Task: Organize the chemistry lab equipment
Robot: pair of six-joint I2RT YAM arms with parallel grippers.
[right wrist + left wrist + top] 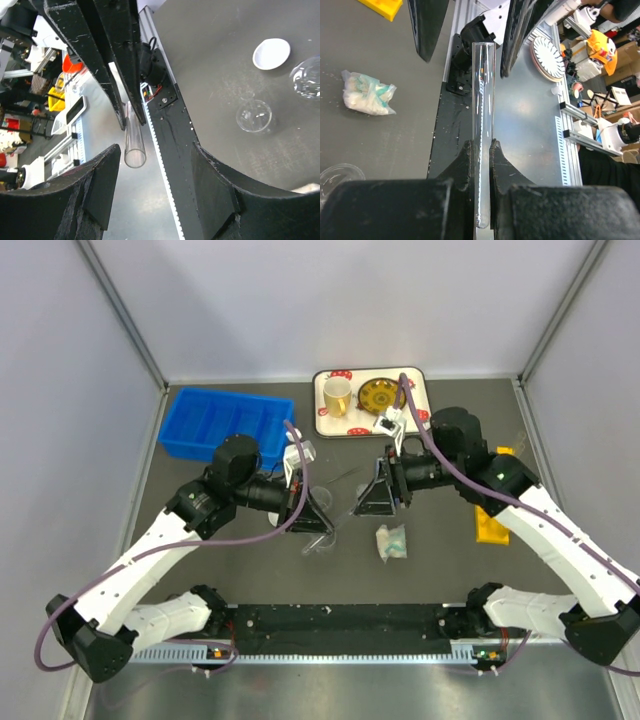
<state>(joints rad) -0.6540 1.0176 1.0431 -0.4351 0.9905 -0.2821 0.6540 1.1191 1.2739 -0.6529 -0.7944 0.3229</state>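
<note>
My left gripper is shut on a clear glass test tube, gripped near its middle. It holds the tube above the table, open end pointing at my right gripper. In the right wrist view the tube's open mouth hangs between my right gripper's partly open fingers, close to the left finger and not touching either. The right gripper is empty. A yellow rack lies at the right, and a blue compartment bin stands at the back left.
A white tray at the back holds a yellow cup and a round brown dish. A small plastic bag and a glass dish lie under the grippers. A white lid and glass dishes show on the table.
</note>
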